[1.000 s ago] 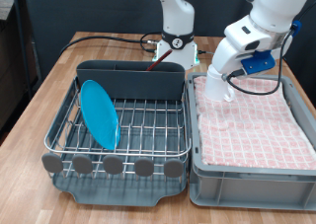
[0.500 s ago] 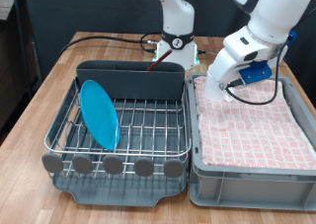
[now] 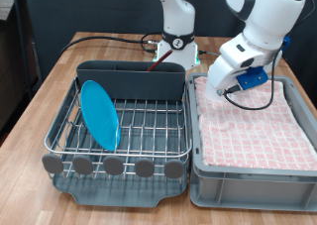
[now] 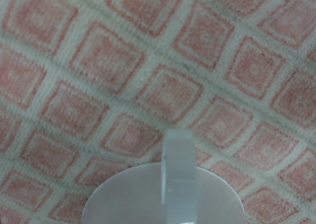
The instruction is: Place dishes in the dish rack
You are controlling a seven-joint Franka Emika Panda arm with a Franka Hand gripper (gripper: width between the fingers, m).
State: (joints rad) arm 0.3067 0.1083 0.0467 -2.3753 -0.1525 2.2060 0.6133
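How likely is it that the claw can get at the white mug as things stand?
Probably yes. The claw hangs over the checked cloth in the grey crate, and the wrist view shows the white mug close ahead with nothing between.

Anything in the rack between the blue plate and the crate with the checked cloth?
No: in the exterior view only bare rack wires lie between the plate and the crate.

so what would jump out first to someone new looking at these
The blue plate standing on edge in the wire rack, at the exterior view's left. Then the white arm above the crate with checked cloth at the right, its pincer low over the cloth. The wrist view shows a white mug close up, handle against the cloth.
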